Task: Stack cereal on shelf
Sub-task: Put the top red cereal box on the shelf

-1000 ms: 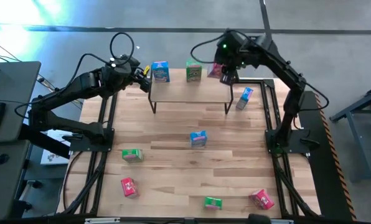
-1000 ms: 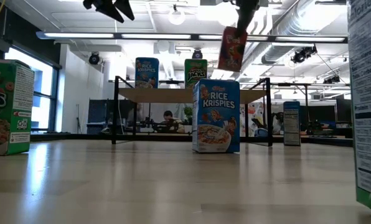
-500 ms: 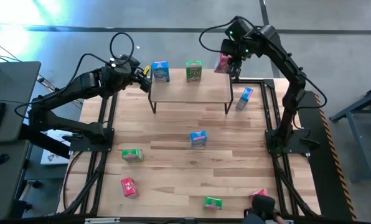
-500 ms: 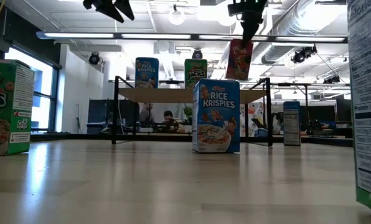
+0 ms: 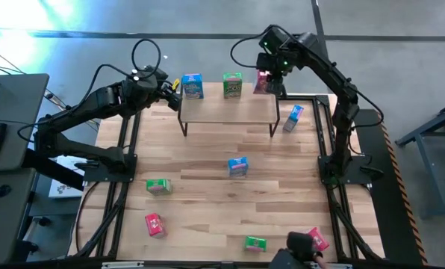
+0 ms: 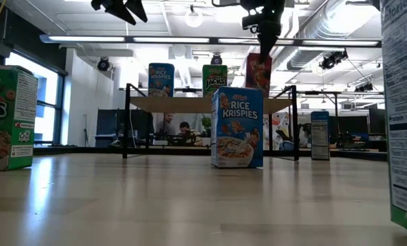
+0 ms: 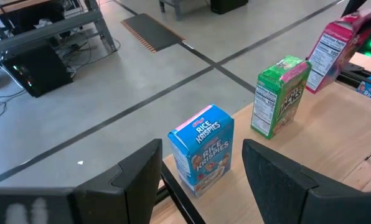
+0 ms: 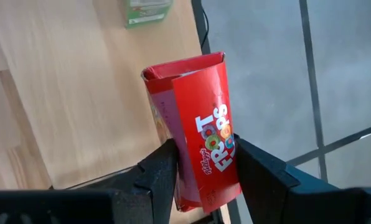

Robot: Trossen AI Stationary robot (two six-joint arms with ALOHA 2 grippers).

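The right claw [image 8: 201, 177] is clamped narrow on a red Froot Loops box [image 8: 198, 127], gripping its upper part from both flat sides. In the high view this claw [image 5: 271, 75] sits at the upper centre-right of the frame, over the right end of the shelf [image 5: 228, 110]. In the low view the red box [image 6: 259, 70] hangs under the claw at the upper centre of the frame, close to the shelf top; whether its base touches the top cannot be told.

Risks from this position:

- The box sits close to the back right corner of the shelf top. If released with part of its base past the edge, it is likely to tip off onto the floor behind.
- The box appears slightly tilted in the grip. Release at a tilt may let it topple.
- The green box [image 5: 232, 85] stands just beside it, with the blue box [image 5: 193, 87] further along the shelf. A sideways withdrawal may knock them over.

The left claw [image 7: 201, 171] stands partly wide and empty near the left end of the shelf, at the upper left-centre of the high view [image 5: 172, 84], facing the blue box. It waits there.

Six more boxes lie on the desk [image 5: 207, 161], among them a blue one [image 5: 237, 166] at centre frame. A dark shape at the bottom edge near the lower-right red box [image 5: 315, 239] cannot be identified.
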